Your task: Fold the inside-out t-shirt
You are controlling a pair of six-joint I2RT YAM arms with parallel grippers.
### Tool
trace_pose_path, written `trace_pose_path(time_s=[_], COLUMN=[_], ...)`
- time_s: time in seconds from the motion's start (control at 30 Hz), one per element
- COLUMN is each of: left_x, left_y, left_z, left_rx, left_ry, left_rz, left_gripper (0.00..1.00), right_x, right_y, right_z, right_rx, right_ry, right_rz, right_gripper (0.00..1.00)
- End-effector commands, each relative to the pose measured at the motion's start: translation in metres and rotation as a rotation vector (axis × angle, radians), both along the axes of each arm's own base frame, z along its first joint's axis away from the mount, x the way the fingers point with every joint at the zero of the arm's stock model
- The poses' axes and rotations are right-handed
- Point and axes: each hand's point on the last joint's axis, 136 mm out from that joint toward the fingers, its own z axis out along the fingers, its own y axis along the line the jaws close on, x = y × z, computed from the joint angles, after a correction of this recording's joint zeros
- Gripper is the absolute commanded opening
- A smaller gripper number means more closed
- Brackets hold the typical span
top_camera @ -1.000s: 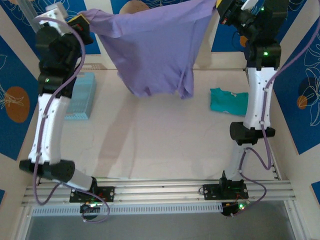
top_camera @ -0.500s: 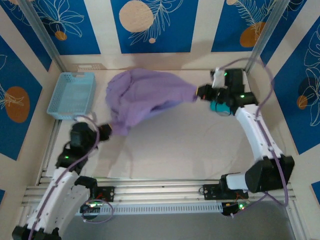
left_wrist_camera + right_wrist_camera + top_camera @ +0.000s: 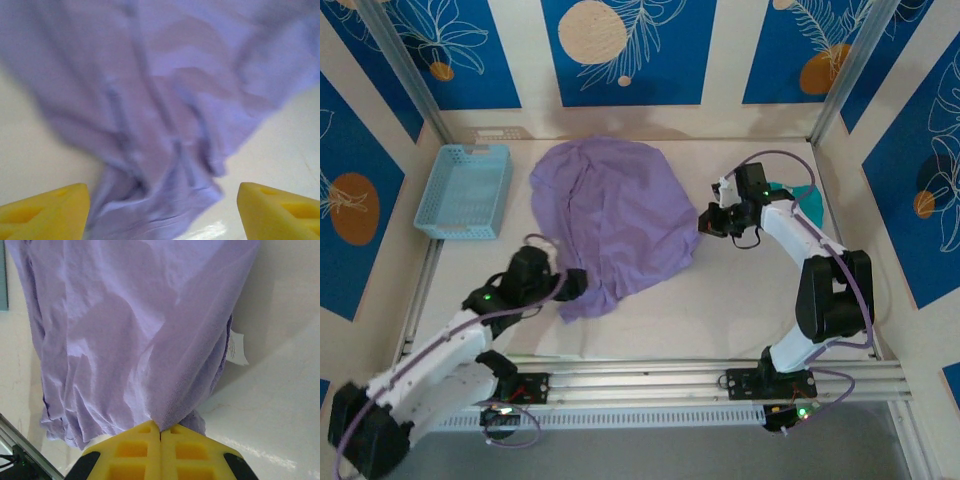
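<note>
On the pale table (image 3: 740,300) between blue-patterned walls, the lavender t-shirt (image 3: 610,220) lies crumpled (light blue basket (image 3: 468,150) just left), its right edge pinched by the closed right gripper (image 3: 160,432), the left gripper (image 3: 162,210) spread wide at its near corner.

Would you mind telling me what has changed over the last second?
Both arms swung down and the t-shirt, held up in the air before, now lies crumpled on the table. The left gripper has let go of it, jaws apart; the right gripper stays shut on its edge. The basket and teal shirt have not moved.
</note>
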Motion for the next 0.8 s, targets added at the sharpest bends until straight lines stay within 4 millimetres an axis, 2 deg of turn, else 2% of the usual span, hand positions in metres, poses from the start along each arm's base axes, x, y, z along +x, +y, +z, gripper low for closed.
trace_pose_path(time_s=[0.0, 0.03, 0.13, 0.23, 0.33, 0.47, 0.57, 0.63, 0.77], left_x=[0.019, 0.018, 0.021, 0.029, 0.035, 0.045, 0.042, 0.042, 0.049], left_y=[-0.067, -0.088, -0.131, -0.151, -0.158, -0.153, -0.155, -0.156, -0.151], left_z=[0.024, 0.013, -0.017, -0.047, -0.071, -0.094, -0.108, -0.116, -0.128], left_rx=[0.148, 0.215, 0.367, 0.453, 0.521, 0.616, 0.617, 0.618, 0.634], left_ry=[-0.249, -0.251, -0.242, -0.182, -0.129, -0.079, -0.04, -0.026, 0.008], left_rz=[-0.271, -0.358, -0.525, -0.598, -0.624, -0.607, -0.626, -0.628, -0.603], left_gripper=[0.76, 0.75, 0.69, 0.62, 0.62, 0.62, 0.59, 0.54, 0.36], right_x=[0.008, 0.01, 0.013, 0.017, 0.018, 0.021, 0.022, 0.023, 0.023], right_y=[0.0, -0.002, -0.004, -0.006, -0.009, -0.014, -0.015, -0.016, -0.015], right_z=[0.032, 0.037, 0.054, 0.064, 0.064, 0.061, 0.058, 0.056, 0.054], right_rx=[0.05, 0.062, 0.125, 0.167, 0.165, 0.168, 0.172, 0.172, 0.178], right_ry=[-0.056, -0.063, -0.077, -0.088, -0.084, -0.079, -0.072, -0.068, -0.066], right_rz=[0.018, 0.011, -0.003, -0.012, -0.017, -0.029, -0.034, -0.037, -0.037], right_gripper=[0.0, 0.0, 0.0, 0.0, 0.0, 0.0, 0.0, 0.0, 0.0])
